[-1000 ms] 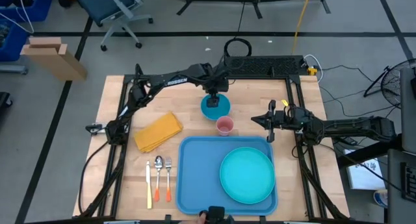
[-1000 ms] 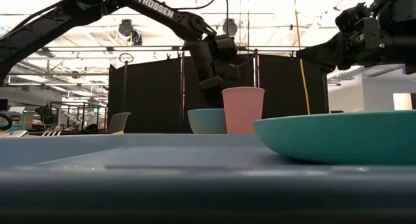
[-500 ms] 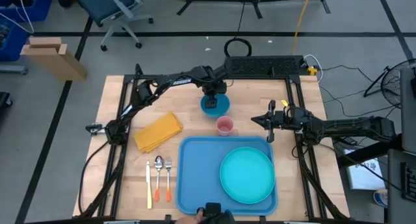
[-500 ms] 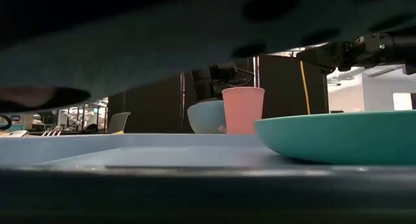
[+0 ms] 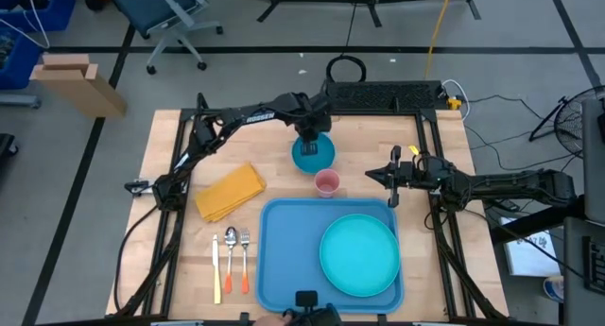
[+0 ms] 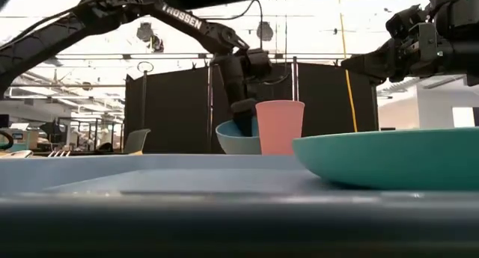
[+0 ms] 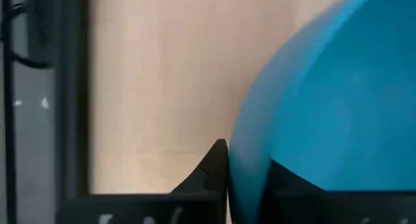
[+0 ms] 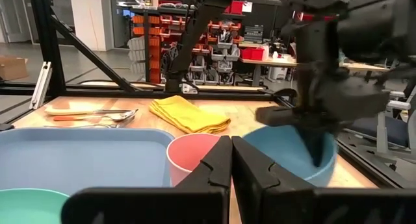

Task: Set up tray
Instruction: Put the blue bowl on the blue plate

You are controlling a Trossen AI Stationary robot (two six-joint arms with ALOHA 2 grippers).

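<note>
At the table's far side, left tool (image 5: 313, 142) now clamped — bowl (image 5: 313, 155) rim.

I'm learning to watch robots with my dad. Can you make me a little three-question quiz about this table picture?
1. True or false: the teal plate lies on the tray.
2. What has the left tool closed on?
A. the pink cup
B. the rim of the blue bowl
C. the yellow cloth
3. Fill in: the knife, spoon and fork lie on the wood beside the tray, on the robot's ____ side.

Key: 1 true. 2 B. 3 left.
</note>
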